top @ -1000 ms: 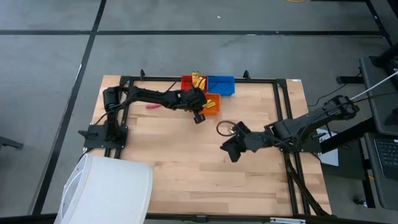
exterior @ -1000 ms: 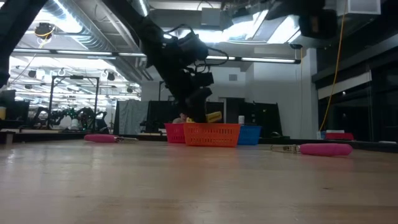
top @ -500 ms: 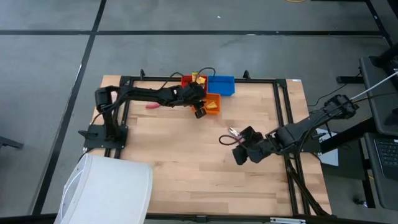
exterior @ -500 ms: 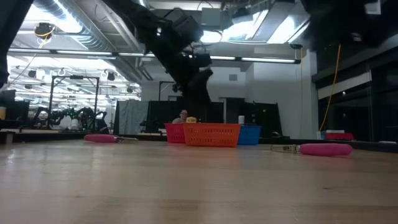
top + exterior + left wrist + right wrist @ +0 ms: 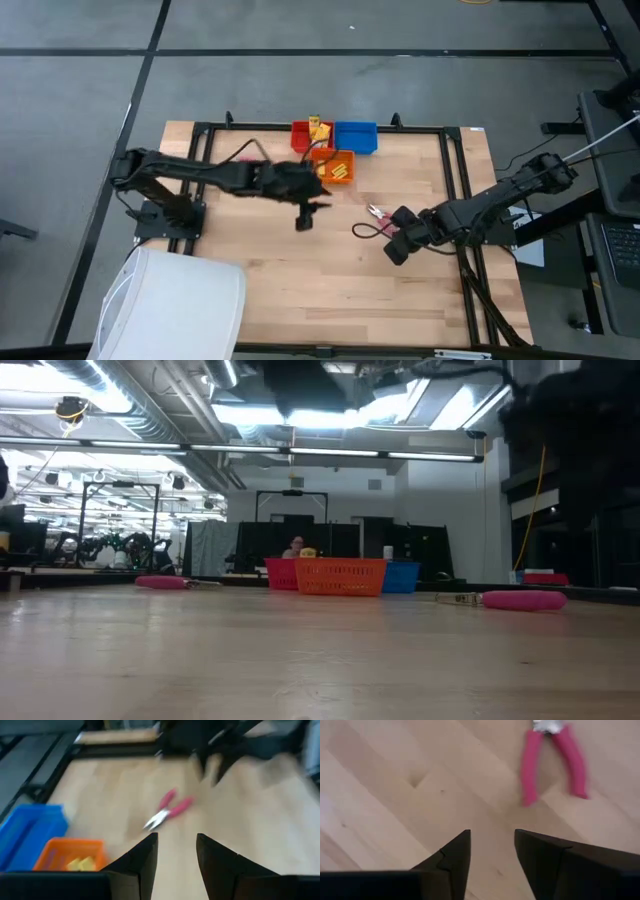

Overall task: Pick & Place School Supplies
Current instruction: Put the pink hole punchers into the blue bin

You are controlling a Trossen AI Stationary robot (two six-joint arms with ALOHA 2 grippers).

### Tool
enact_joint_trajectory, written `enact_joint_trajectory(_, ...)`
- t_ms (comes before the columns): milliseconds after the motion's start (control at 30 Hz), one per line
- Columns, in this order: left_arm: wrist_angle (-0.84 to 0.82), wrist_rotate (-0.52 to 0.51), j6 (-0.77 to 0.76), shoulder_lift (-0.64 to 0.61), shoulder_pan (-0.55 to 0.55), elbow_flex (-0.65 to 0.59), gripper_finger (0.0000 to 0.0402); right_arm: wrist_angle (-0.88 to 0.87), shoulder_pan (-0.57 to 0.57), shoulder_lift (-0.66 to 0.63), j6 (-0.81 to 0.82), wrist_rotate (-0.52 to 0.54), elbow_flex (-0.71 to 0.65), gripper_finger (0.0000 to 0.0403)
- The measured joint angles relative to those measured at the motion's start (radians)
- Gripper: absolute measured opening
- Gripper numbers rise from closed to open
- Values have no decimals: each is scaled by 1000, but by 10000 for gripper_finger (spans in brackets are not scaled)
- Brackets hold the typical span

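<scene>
With both end effectors empty and parted, the right end effector (image 5: 397,247) hovered near the pink-handled pliers (image 5: 375,213), which the next move needed to straddle.

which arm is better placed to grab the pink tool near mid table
Right. Its gripper is open beside the pink-handled tool, which shows at the upper right of its wrist view. The left gripper is farther off.

Our left gripper (image 5: 303,219) has swung from the orange bin (image 5: 341,166) toward 6 o'clock; our right gripper (image 5: 396,247) edged toward 3 o'clock.
</scene>
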Motion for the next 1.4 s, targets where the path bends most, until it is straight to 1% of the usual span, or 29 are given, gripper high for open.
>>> enact_joint_trajectory(133, 2, -83, -54, -66, -97, 0, 150, 116, -77, 0, -76, -65, -68, 192)
enact_joint_trajectory(200, 1, -146, -83, -89, -138, 0, 162, 119, -117, 1, -104, -73, -89, 206)
enact_joint_trajectory(300, -1, -213, -112, -114, -183, 0, 182, 118, -165, 8, -156, -77, -113, 216)
enact_joint_trajectory(400, -6, -276, -139, -128, -207, 0, 197, 151, -197, 27, -207, -99, -134, 216)
enact_joint_trajectory(533, -13, -315, -156, -129, -227, 0, 210, 182, -222, 76, -276, -103, -142, 211)
enact_joint_trajectory(600, -12, -319, -161, -129, -234, 2, 212, 194, -234, 105, -303, -108, -142, 209)
enact_joint_trajectory(833, -13, -338, -197, -129, -239, 2, 208, 239, -249, 228, -329, -119, -137, 206)
enact_joint_trajectory(900, -22, -331, -212, -129, -239, 2, 208, 227, -249, 255, -312, -109, -129, 195)
enact_joint_trajectory(967, -44, -312, -230, -129, -239, 2, 208, 220, -248, 262, -305, -101, -120, 169)
enact_joint_trajectory(1033, -86, -308, -262, -129, -239, 3, 206, 219, -245, 264, -304, -92, -100, 124)
enact_joint_trajectory(1133, -146, -308, -300, -129, -245, 3, 202, 242, -246, 246, -325, -72, -46, 38)
enact_joint_trajectory(1167, -164, -308, -308, -129, -250, 3, 200, 246, -245, 235, -338, -66, -22, 30)
enact_joint_trajectory(1300, -242, -309, -345, -129, -273, 3, 193, 204, -232, 217, -359, -67, 77, 30)
enact_joint_trajectory(1400, -311, -332, -387, -129, -294, 3, 188, 198, -214, 179, -397, -73, 180, 30)
